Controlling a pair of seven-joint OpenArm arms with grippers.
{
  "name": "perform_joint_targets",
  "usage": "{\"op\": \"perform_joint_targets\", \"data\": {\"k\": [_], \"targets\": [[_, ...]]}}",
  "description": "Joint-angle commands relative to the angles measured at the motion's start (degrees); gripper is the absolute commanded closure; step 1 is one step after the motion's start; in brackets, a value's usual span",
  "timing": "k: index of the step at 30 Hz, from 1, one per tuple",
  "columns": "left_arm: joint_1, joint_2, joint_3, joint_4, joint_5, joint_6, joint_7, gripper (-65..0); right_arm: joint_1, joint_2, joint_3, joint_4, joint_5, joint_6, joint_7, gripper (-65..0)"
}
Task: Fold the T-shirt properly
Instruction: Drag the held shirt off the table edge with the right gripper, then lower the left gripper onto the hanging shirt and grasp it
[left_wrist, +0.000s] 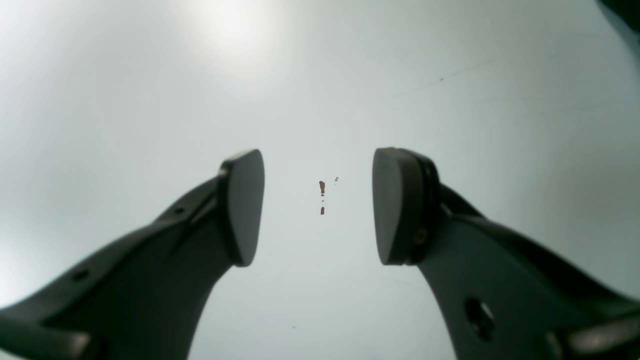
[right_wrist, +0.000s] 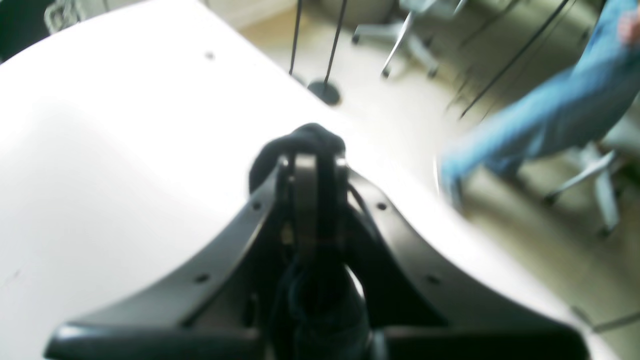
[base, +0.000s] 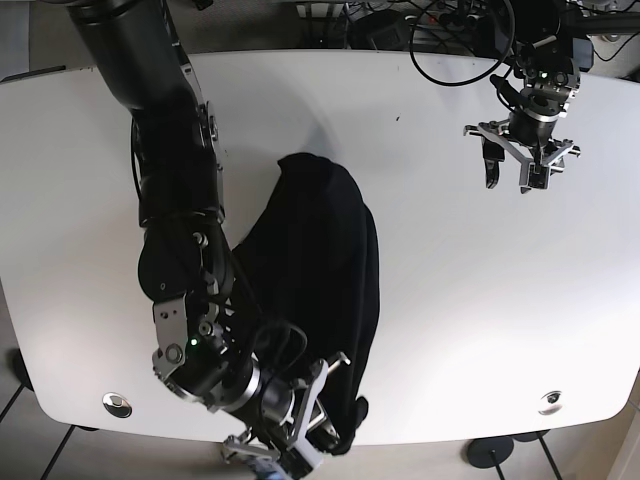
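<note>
The black T-shirt (base: 320, 270) is held up by its front end, stretched from the white table (base: 450, 300) up to my right gripper. My right gripper (base: 330, 420) is high above the table and is shut on the shirt's raised end. In the right wrist view a wad of black cloth (right_wrist: 305, 140) sticks out between its closed fingers (right_wrist: 306, 190). My left gripper (base: 515, 175) is open and empty above bare table at the back right, far from the shirt. In the left wrist view its fingertips (left_wrist: 318, 205) stand wide apart.
The table's front edge runs just past my right gripper, with floor, chair legs (right_wrist: 400, 45) and a person in blue jeans (right_wrist: 540, 120) beyond it. Cables (base: 440, 30) lie at the back edge. Small reddish specks (left_wrist: 322, 187) mark the table under my left gripper.
</note>
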Motion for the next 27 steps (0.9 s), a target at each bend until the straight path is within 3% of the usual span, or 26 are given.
{"op": "perform_joint_targets", "data": {"k": [1, 8, 15, 20, 22, 27], "targets": [[-0.21, -0.37, -0.13, 1.11, -0.75, 0.06, -1.38, -31.2, 6.48, -0.13, 0.91, 1.19, 0.91, -0.19, 1.48, -1.4], [-0.30, 1.39, 1.28, 3.13, -0.75, 0.06, -1.38, -31.2, 19.23, -0.31, 1.43, 0.75, 0.47, -0.19, 1.48, -1.4], [-5.75, 2.70, 12.97, 1.98, -0.66, 0.59, -1.56, -31.2, 26.17, -1.98, 1.35, -1.01, 0.38, -0.19, 1.48, -1.4], [-16.57, 6.31, 18.51, -7.69, -0.31, 0.68, -1.73, -31.2, 28.19, -2.06, 1.35, -1.36, 0.38, -0.19, 1.57, -1.4], [-21.67, 6.40, 22.46, -14.89, -0.31, 3.84, -2.43, -31.2, 28.28, -3.65, 1.26, -1.36, 0.38, -0.19, 1.57, -1.4], [-26.41, 6.13, 37.76, -29.75, -0.40, 14.65, -17.12, -31.9, 28.99, -3.82, 1.26, -2.59, 0.29, -0.28, 1.57, -1.4]]}}
